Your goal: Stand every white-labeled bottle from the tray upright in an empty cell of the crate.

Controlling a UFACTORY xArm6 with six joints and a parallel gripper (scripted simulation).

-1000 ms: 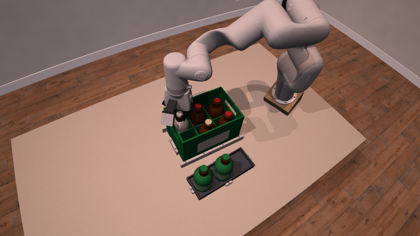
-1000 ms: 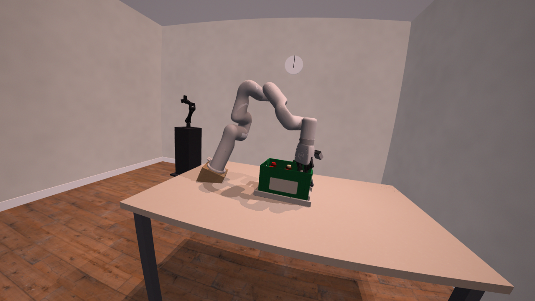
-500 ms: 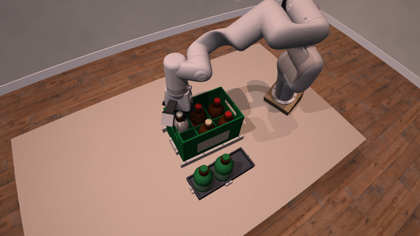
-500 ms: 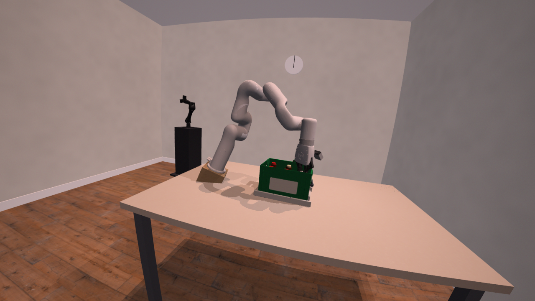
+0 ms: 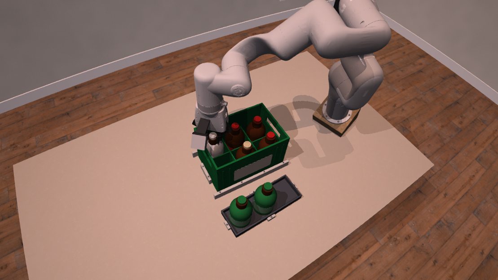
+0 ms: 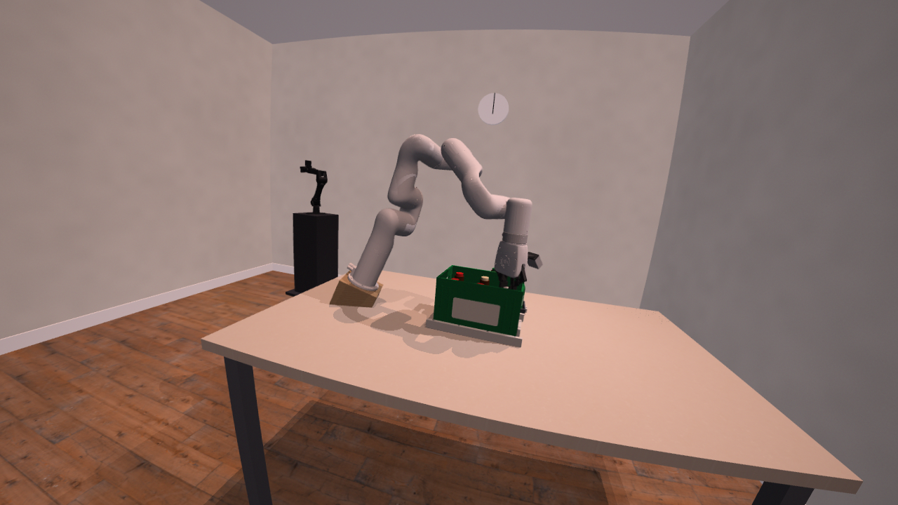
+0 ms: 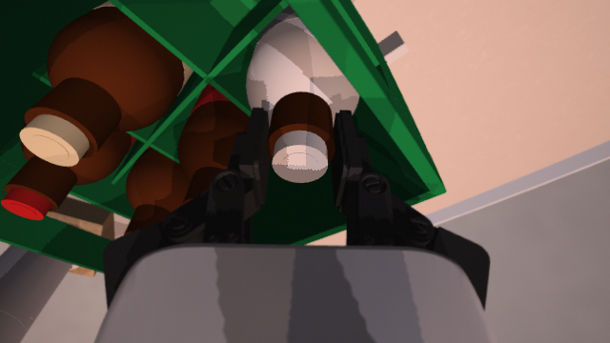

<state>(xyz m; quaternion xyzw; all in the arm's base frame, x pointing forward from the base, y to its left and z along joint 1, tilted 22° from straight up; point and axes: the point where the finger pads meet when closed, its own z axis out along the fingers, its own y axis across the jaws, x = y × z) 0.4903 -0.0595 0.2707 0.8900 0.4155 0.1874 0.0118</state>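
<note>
Here are the jaws (image 5: 211, 137) (image 6: 509, 283), gripping the brown neck of the white-labeled bottle (image 5: 215, 148) (image 7: 302, 71), which stands between them in a corner cell of the green crate (image 5: 253, 171) (image 6: 476, 311) (image 7: 334, 48)! Its base is hidden down in the cell, and beside the jaws one red-capped bottle (image 5: 234, 138) (image 7: 214, 129) is partly masked by a finger in the wrist view.

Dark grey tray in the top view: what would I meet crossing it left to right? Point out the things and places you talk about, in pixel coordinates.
Green bottle with a green cap (image 5: 240, 212) → second green bottle with a green cap (image 5: 265, 199) → the tray's bare right end (image 5: 287, 189).
</note>
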